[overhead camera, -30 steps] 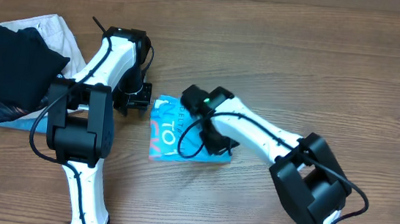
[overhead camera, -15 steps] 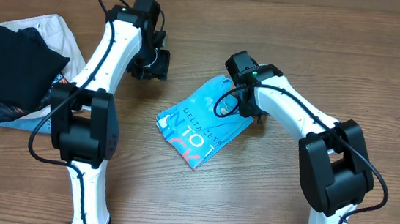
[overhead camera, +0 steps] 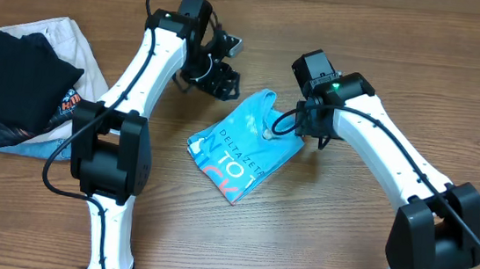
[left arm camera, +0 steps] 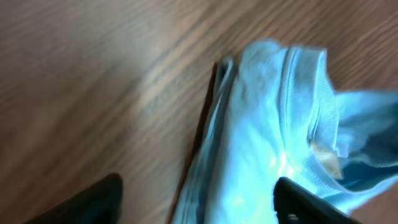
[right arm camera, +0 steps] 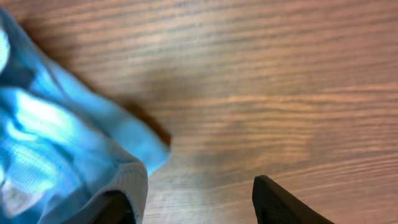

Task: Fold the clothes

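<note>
I find the T-shirt (overhead camera: 237, 147) lying folded and skewed at the middle of the table (overhead camera: 424, 55), the left gripper (left arm camera: 199, 205) spread empty over its far collar end and the right gripper (right arm camera: 193, 205) spread empty at its far right edge, only the left held clear, as the shirt's cloth laps over the right gripper's left finger.

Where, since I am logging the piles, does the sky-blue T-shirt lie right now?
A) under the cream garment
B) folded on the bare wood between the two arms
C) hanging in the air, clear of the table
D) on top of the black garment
B: the sky-blue T-shirt lies folded on the wood of the table, well apart from the black garment at the left.
</note>
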{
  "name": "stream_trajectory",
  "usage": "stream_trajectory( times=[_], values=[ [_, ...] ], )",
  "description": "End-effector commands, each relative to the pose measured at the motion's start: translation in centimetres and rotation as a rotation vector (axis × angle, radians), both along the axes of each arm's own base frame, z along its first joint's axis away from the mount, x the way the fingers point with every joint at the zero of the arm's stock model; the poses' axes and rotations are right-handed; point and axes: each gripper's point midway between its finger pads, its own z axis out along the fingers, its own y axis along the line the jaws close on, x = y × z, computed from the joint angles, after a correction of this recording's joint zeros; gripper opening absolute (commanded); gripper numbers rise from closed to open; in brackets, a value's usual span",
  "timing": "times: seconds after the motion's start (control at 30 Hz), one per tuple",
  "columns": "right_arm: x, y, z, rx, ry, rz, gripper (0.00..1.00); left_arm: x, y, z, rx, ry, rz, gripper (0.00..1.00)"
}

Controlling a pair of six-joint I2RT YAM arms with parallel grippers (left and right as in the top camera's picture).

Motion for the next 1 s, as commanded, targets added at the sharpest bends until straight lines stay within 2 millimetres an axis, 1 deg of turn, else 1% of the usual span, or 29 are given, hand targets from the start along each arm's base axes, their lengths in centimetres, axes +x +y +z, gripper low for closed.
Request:
stream_trajectory(
  times=[0.0,0.17,0.3,0.4,0.5,0.53,0.7,0.77,0.9,0.97],
  values=[
    [-0.3,0.4,0.3,0.037,0.013,-0.009,0.61,0.9,-1.6,1.2,-0.050,-0.085,-0.089,0.86],
    [-0.4,0.4,0.3,0.034,0.016,-0.009,0.61,0.7,-2.6,0.8,-0.049,-0.100,-0.138,0.86],
    [-0.5,0.4,0.3,0.034,0.018,-0.010,0.61,0.0,-4.0,0.8,-0.042,-0.136,-0.240,0.86],
    [-0.6,0.3,0.3,0.031,0.025,-0.010,0.61,0.0,-4.2,0.7,-0.036,-0.154,-0.265,0.87],
    [-0.7,0.3,0.3,0.030,0.028,-0.010,0.61,0.4,-4.3,0.2,-0.037,-0.158,-0.263,0.87],
    [-0.8,0.2,0.3,0.028,0.031,-0.010,0.61,0.4,-4.3,-0.9,-0.033,-0.139,-0.264,0.88],
    [-0.8,0.2,0.3,0.027,0.033,-0.010,0.61,0.3,-4.3,-4.5,-0.026,-0.073,-0.261,0.88],
    [-0.9,0.3,0.2,0.031,0.035,-0.009,0.61,0.0,-4.7,-6.0,-0.041,-0.042,-0.265,0.88],
    [-0.9,0.4,0.2,0.037,0.037,-0.008,0.61,-0.8,-5.5,-7.7,-0.075,0.011,-0.270,0.88],
    [-0.9,0.4,0.2,0.037,0.037,-0.008,0.61,-1.3,-5.8,-8.5,-0.073,0.034,-0.275,0.85]
  ],
)
